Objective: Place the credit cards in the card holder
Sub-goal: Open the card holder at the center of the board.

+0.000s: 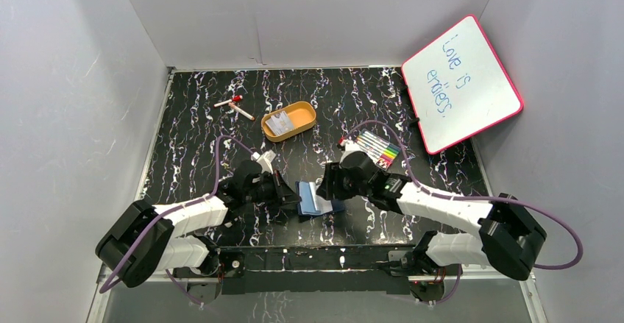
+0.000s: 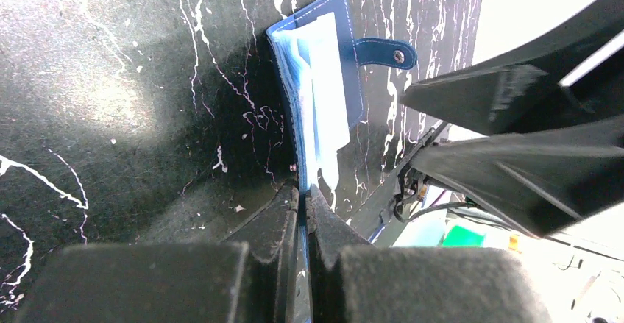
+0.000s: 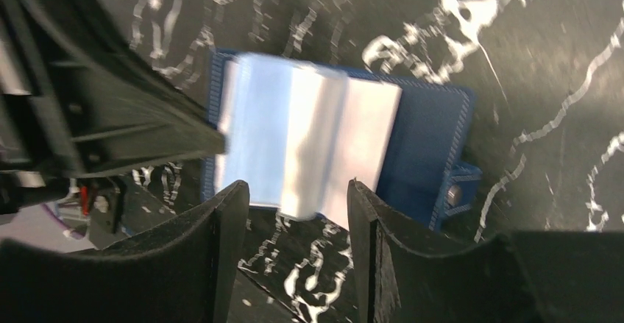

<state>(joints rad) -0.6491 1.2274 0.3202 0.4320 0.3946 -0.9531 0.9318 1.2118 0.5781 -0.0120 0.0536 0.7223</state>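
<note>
The card holder (image 1: 326, 207) lies open on the black marbled table between both arms; its dark navy cover (image 2: 347, 58) (image 3: 427, 135) carries a snap tab. Its pale and light blue leaves lie fanned open. A pale card (image 1: 279, 123) rests in the orange tray. My left gripper (image 1: 293, 193) (image 2: 303, 199) is shut on the left edge of the card holder's cover. Just above the holder's leaves, my right gripper (image 1: 329, 188) (image 3: 294, 199) is open.
The orange oval tray (image 1: 303, 111) stands behind the holder. A striped pack of coloured markers (image 1: 377, 148) lies close behind the right arm. A pink-framed whiteboard (image 1: 461, 84) leans at the back right. Two red-capped pens (image 1: 234, 105) lie at the back left.
</note>
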